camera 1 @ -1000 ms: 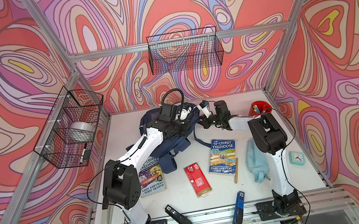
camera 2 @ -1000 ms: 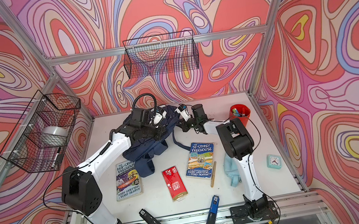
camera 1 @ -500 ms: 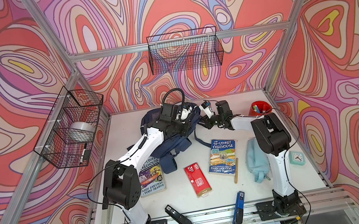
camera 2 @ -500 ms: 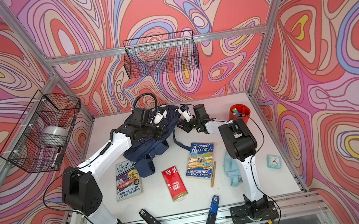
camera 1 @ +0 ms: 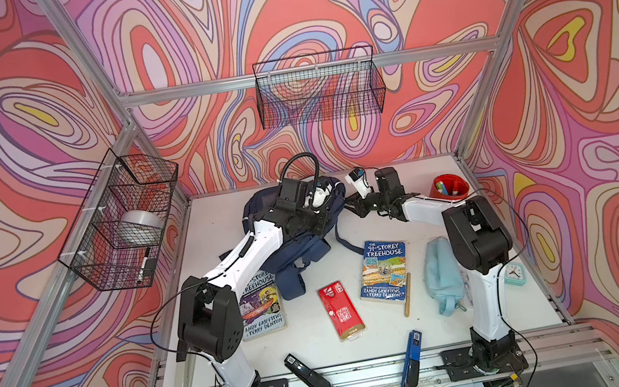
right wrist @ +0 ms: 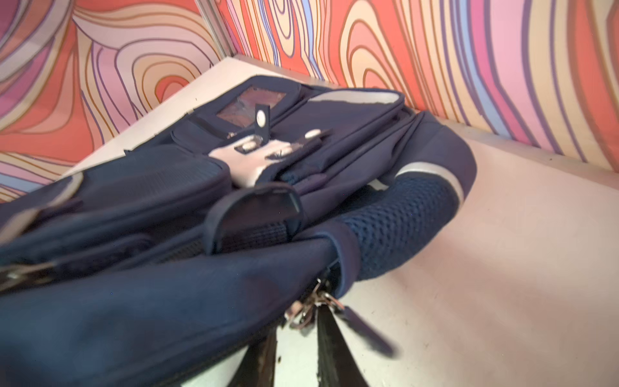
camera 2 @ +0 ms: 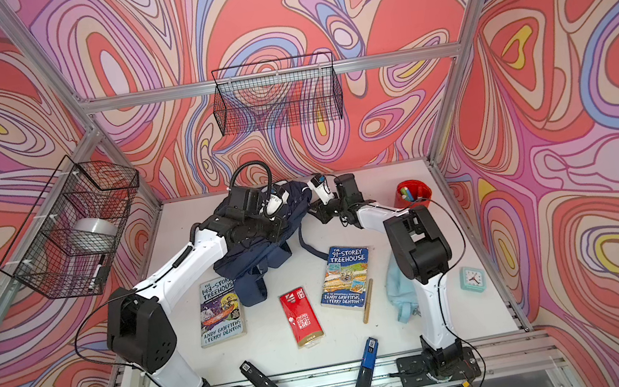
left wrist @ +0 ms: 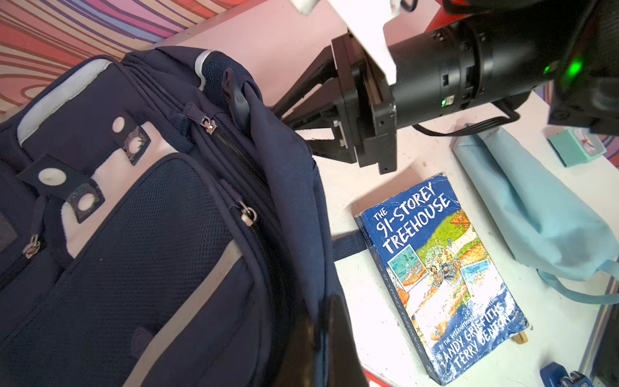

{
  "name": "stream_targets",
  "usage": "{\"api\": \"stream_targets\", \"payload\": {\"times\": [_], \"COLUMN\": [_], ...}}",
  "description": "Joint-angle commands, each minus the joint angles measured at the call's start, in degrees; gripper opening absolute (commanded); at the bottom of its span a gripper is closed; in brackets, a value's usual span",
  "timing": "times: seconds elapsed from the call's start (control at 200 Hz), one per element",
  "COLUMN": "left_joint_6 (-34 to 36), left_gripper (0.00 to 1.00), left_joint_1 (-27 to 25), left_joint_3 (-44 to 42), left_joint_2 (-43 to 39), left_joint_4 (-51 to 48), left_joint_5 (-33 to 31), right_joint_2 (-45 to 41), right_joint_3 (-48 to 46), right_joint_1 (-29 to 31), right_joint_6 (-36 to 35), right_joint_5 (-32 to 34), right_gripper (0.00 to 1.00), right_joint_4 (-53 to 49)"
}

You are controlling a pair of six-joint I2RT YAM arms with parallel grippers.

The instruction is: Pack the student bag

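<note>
The student bag (camera 1: 302, 263) (camera 2: 251, 262), navy with pale stripes, lies at the back middle of the table. My left gripper (left wrist: 321, 321) reaches over the bag (left wrist: 150, 234) and is shut on a fold of its fabric near the main zipper; in both top views it (camera 1: 316, 223) (camera 2: 272, 230) sits on the bag's right part. My right gripper (right wrist: 298, 321) (camera 1: 354, 208) is low at the bag's right edge. Its jaws stand slightly apart, with bare table showing between them. The metal zipper pulls (right wrist: 310, 306) hang at its fingertips, unclamped.
In front of the bag lie a 91-Storey Treehouse book (camera 1: 384, 271), a second Treehouse book (camera 1: 260, 307), a red carton (camera 1: 341, 311), a pencil (camera 1: 407, 295) and a light blue pouch (camera 1: 442, 274). Red pen cup (camera 1: 450, 187) back right. Two staplers (camera 1: 309, 375) (camera 1: 412, 359) at the front edge. Teal clock (camera 1: 515, 273) right.
The right arm's elbow has swung a little to the right while its gripper stays at the bag's edge. The left arm and the bag have not visibly moved.
</note>
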Motion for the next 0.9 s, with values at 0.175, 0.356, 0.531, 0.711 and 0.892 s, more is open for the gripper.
{"api": "stream_targets", "payload": {"times": [0.175,0.356,0.531,0.711,0.892], "left_joint_6": [-0.3,-0.7,-0.7,-0.5,-0.5], "left_gripper": [0.0,0.0,0.0,0.0,0.0], "left_joint_1": [-0.4,-0.5,-0.5,-0.7,-0.9], "left_joint_3": [2.5,2.7,3.2,3.4,3.6], "left_joint_2": [-0.5,-0.1,-0.1,-0.1,0.0], "left_joint_4": [2.7,3.0,2.9,2.5,2.3], "left_joint_5": [1.3,1.2,1.3,1.2,1.1], "right_joint_2": [0.3,1.1,2.9,4.3,2.0], "right_joint_3": [1.1,1.4,1.6,2.2,-0.4], "right_joint_1": [-0.3,-0.3,-0.3,-0.4,-0.4], "right_joint_6": [-1.4,-0.6,-1.3,-0.9,0.2], "right_joint_5": [-0.4,-1.0,-0.4,-1.1,-1.5], "right_gripper": [0.07,0.17,0.22,0.11,0.07], "right_joint_4": [-2.9,-2.3,-2.3,-1.9,1.0]}}
